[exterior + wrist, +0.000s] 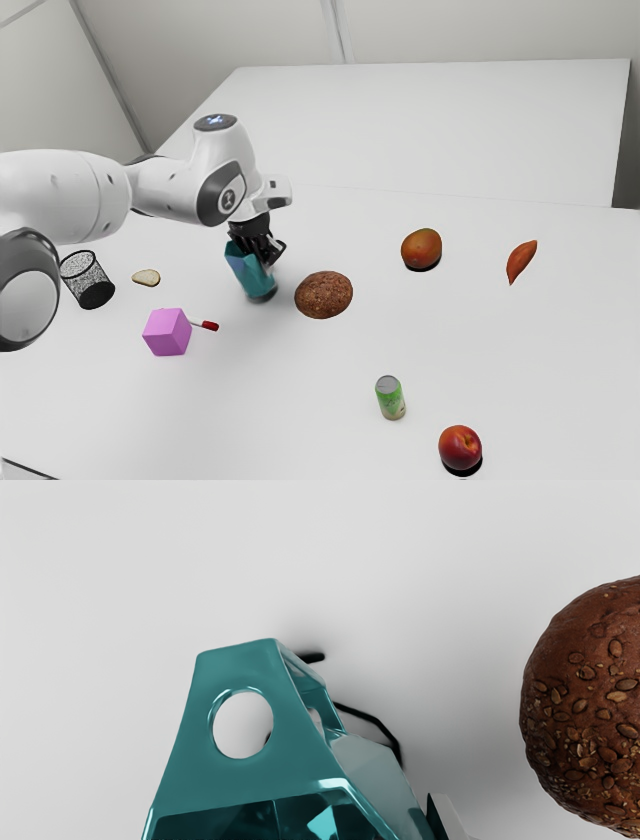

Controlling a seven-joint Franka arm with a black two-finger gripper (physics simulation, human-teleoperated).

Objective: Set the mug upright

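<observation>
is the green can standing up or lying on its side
Upright: the green can has its grey lid on top, green side below.

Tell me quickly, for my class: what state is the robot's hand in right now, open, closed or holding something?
Hand: at the teal mug; open, closed or holding it cannot be told.
</observation>
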